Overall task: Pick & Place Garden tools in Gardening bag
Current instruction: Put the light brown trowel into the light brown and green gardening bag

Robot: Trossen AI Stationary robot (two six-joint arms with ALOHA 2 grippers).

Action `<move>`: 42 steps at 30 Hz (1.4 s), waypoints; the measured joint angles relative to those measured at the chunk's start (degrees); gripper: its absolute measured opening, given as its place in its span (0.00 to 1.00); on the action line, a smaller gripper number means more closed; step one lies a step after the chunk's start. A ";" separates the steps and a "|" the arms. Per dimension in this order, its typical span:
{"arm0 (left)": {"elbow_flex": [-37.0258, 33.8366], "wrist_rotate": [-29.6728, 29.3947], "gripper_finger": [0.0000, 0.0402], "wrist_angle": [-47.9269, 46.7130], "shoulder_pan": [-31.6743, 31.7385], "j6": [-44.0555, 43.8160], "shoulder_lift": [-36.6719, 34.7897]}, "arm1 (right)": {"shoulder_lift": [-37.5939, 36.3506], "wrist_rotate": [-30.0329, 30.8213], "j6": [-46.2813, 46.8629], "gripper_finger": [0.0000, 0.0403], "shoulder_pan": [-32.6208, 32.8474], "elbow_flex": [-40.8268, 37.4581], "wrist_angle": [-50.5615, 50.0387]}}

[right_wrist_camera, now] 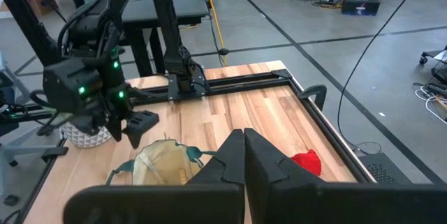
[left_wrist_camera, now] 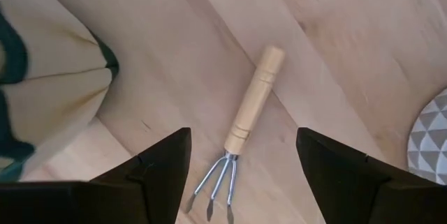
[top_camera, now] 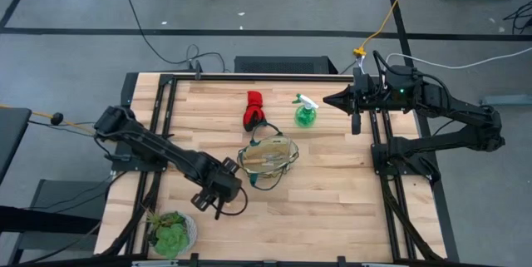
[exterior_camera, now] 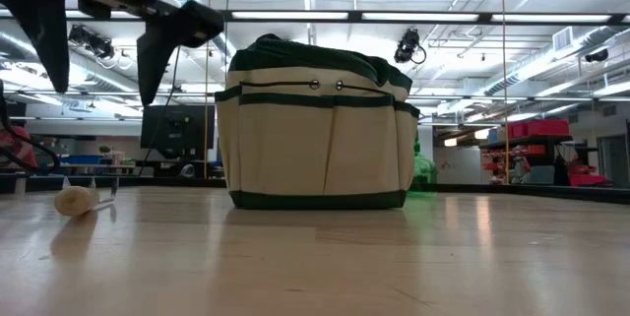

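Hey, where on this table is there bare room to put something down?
Free: the wood between the gardening bag and the right arm's rail, and the strip nearest the camera, right of the potted plant. Crowded: around the bag, with the glove bundle, spray bottle and open left claw over a hand rake.

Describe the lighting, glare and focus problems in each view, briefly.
Low view: ceiling strip lights backlight the gardening bag and glare off the table; the left gripper is a silhouette. Left wrist view: the hand rake is sharp and evenly lit. High view: even light, soft shadows.
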 joint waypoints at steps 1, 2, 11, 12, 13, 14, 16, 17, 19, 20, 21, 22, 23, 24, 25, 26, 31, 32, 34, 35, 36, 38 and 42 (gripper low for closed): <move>0.00 0.28 0.66 0.05 0.00 -0.11 0.37 | 0.00 0.00 0.00 0.00 0.00 0.00 0.00; -0.01 0.57 0.66 0.06 0.00 -0.14 0.56 | 0.00 0.00 0.00 0.00 0.00 0.00 0.00; -0.04 0.94 0.66 3.53 0.00 -0.16 0.53 | 0.00 -0.02 0.15 0.00 0.00 0.00 0.02; -0.04 1.05 0.66 3.67 0.00 -0.18 0.52 | 0.00 -0.03 0.15 0.00 0.02 0.00 0.02; -0.04 1.06 0.66 3.94 0.02 -0.18 0.52 | 0.00 -0.13 0.15 0.00 0.00 0.00 0.02; -0.04 1.06 0.66 4.01 0.02 -0.29 0.52 | 0.00 -0.36 0.15 0.00 0.02 0.00 0.02; -0.04 1.12 0.66 4.04 0.02 -1.84 0.52 | 0.00 -0.56 0.23 0.00 0.00 0.00 0.02; -0.04 1.10 0.66 4.08 0.02 -2.32 0.53 | 0.00 -0.65 0.55 0.00 0.00 0.00 0.02; -0.04 1.12 0.66 4.04 0.04 -3.45 0.52 | 0.00 -0.65 0.59 0.00 0.02 0.00 0.02; -0.04 1.11 0.66 3.96 0.04 -3.82 0.52 | 0.00 -0.66 0.59 0.00 0.01 0.00 0.02; -0.04 1.12 0.66 3.73 0.04 -4.14 0.52 | 0.00 -0.66 0.59 0.00 0.00 0.00 0.01; -0.03 1.12 0.66 3.30 -0.06 -4.31 0.52 | 0.00 -0.66 0.60 0.00 0.00 0.00 0.02; -0.02 1.12 0.66 2.61 -0.30 -4.32 0.52 | 0.00 -0.66 0.64 0.00 0.02 0.00 0.02; -0.02 1.11 0.66 1.88 -0.45 -4.31 0.52 | 0.00 -0.66 0.70 0.00 0.00 0.00 0.00; -0.02 1.10 0.66 1.46 -0.67 -4.26 0.52 | 0.00 -0.63 0.70 0.00 0.01 0.00 0.02; -0.02 1.12 0.66 1.37 -0.82 -4.24 0.52 | 0.00 -0.61 0.70 0.00 0.00 0.00 0.02; -0.70 1.04 0.66 1.68 -1.79 -4.66 0.52 | 0.00 -0.60 2.75 0.00 0.02 0.00 0.02; -0.92 0.97 0.66 1.60 -2.04 -4.68 0.52 | 0.00 -0.59 3.32 0.00 0.02 0.00 0.02; -1.68 0.28 0.66 2.70 -2.53 -4.66 0.44 | 0.00 -0.57 3.36 0.00 0.01 0.00 0.02; -2.29 -0.39 0.66 3.27 -2.72 -4.65 0.44 | 0.00 -0.57 3.17 0.00 0.00 0.00 0.02; -2.94 -0.90 0.66 3.89 -2.94 -4.63 0.44 | 0.00 -0.53 3.17 0.00 0.00 0.00 0.02; -4.52 -1.28 0.66 4.80 -3.17 -4.64 0.44 | 0.00 -0.47 3.15 0.00 0.01 0.00 0.02; -8.29 -1.54 0.66 5.60 -3.34 -3.09 0.44 | 0.00 -0.48 3.15 0.00 0.02 0.00 0.02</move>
